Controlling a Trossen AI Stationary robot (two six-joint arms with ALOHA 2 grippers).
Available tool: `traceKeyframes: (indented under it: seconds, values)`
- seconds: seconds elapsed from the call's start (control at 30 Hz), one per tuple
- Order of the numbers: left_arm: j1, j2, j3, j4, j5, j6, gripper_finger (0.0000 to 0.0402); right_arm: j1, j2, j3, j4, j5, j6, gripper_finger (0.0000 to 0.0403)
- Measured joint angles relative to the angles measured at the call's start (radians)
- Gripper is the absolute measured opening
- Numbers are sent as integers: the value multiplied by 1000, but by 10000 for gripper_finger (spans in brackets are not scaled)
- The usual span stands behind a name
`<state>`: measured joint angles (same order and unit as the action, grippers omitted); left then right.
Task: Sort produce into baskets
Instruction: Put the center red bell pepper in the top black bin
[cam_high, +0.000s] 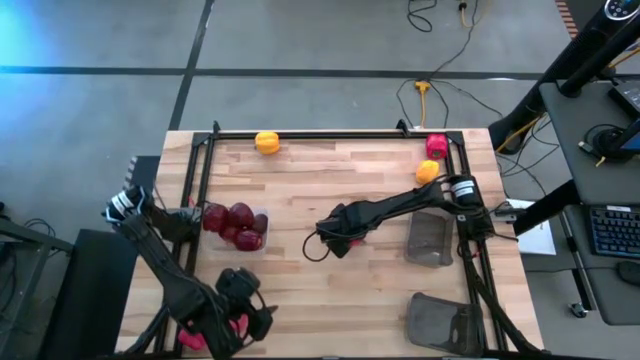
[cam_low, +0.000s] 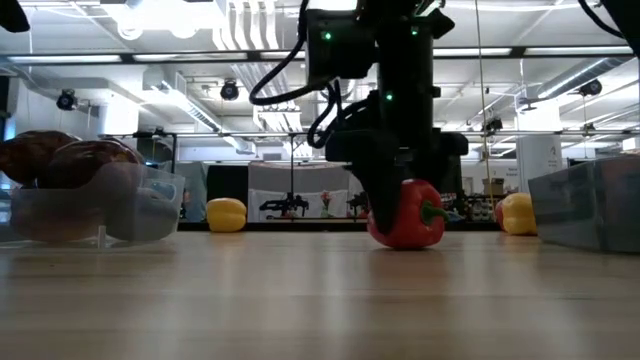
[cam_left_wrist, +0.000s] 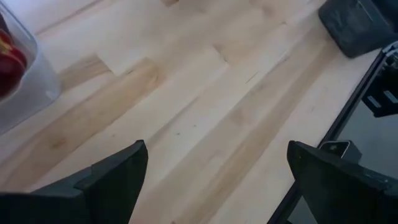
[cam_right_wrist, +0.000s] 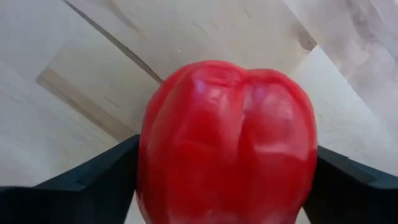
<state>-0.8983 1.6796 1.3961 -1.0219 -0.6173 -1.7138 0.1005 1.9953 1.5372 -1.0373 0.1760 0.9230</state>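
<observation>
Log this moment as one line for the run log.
right gripper: around red pepper mid-table | left gripper: open, empty, near edge | clear basket: maroon apples

No words, numbers or signs can be read anywhere here. The far signs in the room are too small to make out.

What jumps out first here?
The bright red pepper mid-table, sitting between the right gripper's fingers, which flank it on both sides. Next, the clear tray at the table's left, piled with dark maroon apples. The left gripper hangs over the near-left corner, fingers apart and empty.
</observation>
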Motion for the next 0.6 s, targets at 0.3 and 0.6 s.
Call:
traceKeyframes:
  seconds: [0.3, 0.6]
  values:
    - [-86, 65, -25, 11, 97, -21, 365, 57, -142, 1, -172, 5, -51, 313]
    - [-254, 141, 73, 8, 8, 29, 365, 192, -406, -27, -536, 51, 274, 313]
